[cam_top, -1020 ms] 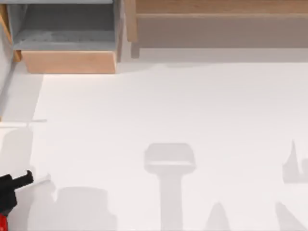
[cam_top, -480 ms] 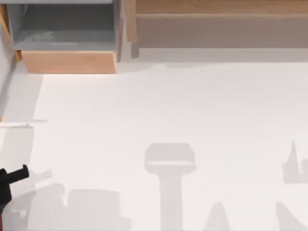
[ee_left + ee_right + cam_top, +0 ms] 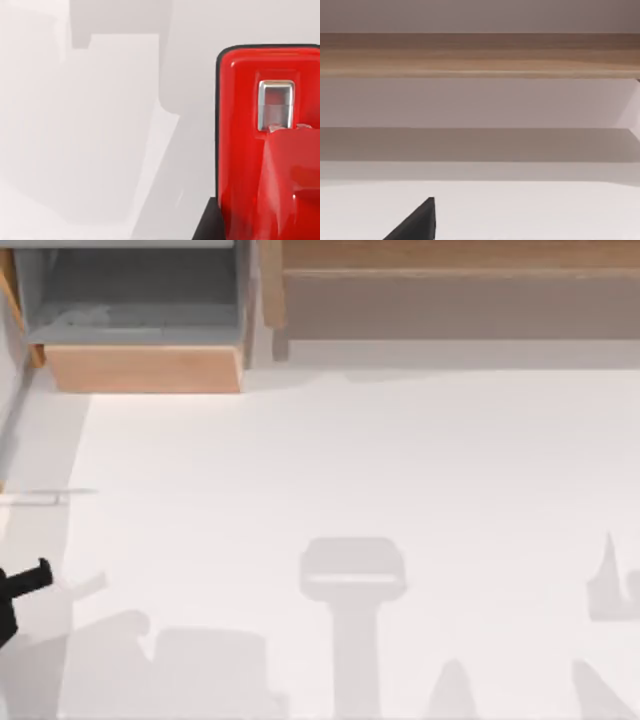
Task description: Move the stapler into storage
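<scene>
Left hand [image 3: 18,585] slipped farther off table's left edge since earlier frame. Glossy red stapler [image 3: 267,145] close under left wrist; grip cannot tell. Carry step judged; next needs travel to grey tan-fronted drawer [image 3: 140,368], far left.

Bright, even, flat light. Soft grey shadows lie across the near part of the white worktop [image 3: 350,460]. The drawer [image 3: 140,370] inside is shaded. Faint glossy sheen on the red stapler [image 3: 265,150], which looms close and soft-edged in the left wrist view.
</scene>
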Available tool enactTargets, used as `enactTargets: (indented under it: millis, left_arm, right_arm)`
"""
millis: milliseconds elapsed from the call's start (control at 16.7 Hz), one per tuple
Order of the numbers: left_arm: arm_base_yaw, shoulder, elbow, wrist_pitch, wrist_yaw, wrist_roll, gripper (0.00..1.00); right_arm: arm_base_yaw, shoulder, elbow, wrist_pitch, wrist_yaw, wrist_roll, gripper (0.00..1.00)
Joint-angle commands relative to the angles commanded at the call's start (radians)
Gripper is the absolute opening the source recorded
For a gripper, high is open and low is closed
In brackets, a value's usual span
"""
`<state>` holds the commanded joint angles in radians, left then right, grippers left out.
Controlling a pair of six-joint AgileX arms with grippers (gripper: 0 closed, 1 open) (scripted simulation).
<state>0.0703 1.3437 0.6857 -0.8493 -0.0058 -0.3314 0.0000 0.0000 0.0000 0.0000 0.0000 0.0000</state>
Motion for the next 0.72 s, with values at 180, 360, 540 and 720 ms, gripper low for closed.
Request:
enactTargets:
  millis: [180,360,540,720]
  left_arm:
    - [0.049,-0.007,0.124,0.075,-0.01,0.044,0.0]
    - [0.108,0.031,0.323,0.141,-0.021,0.117,0.0]
    - [0.158,0.129,0.548,0.164,-0.033,0.208,0.0]
    - [0.198,0.291,0.767,0.137,-0.043,0.309,0.0]
  right_arm:
    - [0.0,0.0,0.0,0.0,0.0,0.0,1.0]
    - [0.0,0.0,0.0,0.0,0.0,0.0,1.0]
    - [0.0,0.0,0.0,0.0,0.0,0.0,1.0]
    - [0.0,0.0,0.0,0.0,0.0,0.0,1.0]
